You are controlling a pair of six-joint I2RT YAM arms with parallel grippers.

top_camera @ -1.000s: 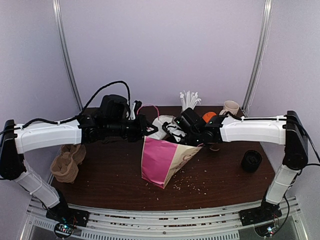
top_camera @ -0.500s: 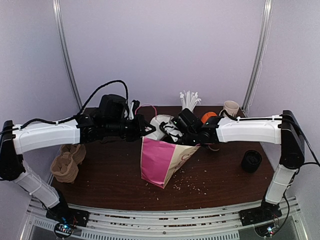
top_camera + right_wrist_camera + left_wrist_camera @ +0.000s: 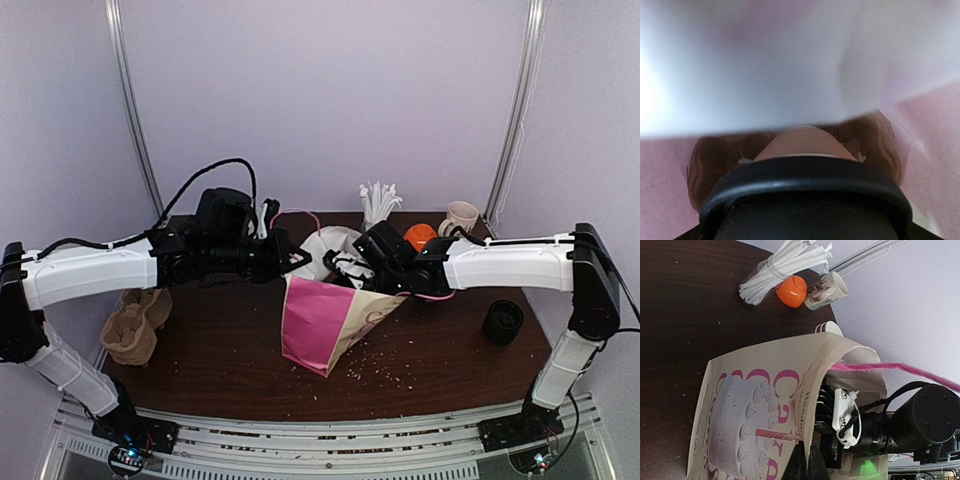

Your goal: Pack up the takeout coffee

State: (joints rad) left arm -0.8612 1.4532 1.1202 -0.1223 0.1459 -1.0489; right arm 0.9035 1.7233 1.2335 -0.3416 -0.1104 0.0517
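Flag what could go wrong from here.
1. The left gripper pinches only the rim of the paper bag; if it slips, the mouth may close on the right gripper.
2. The bag stands tilted, so the coffee cup inside could tip once released, straining its black lid.

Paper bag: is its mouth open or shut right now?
Open. The left gripper pinches the paper bag at its rim, and the right gripper reaches inside with a lidded coffee cup.
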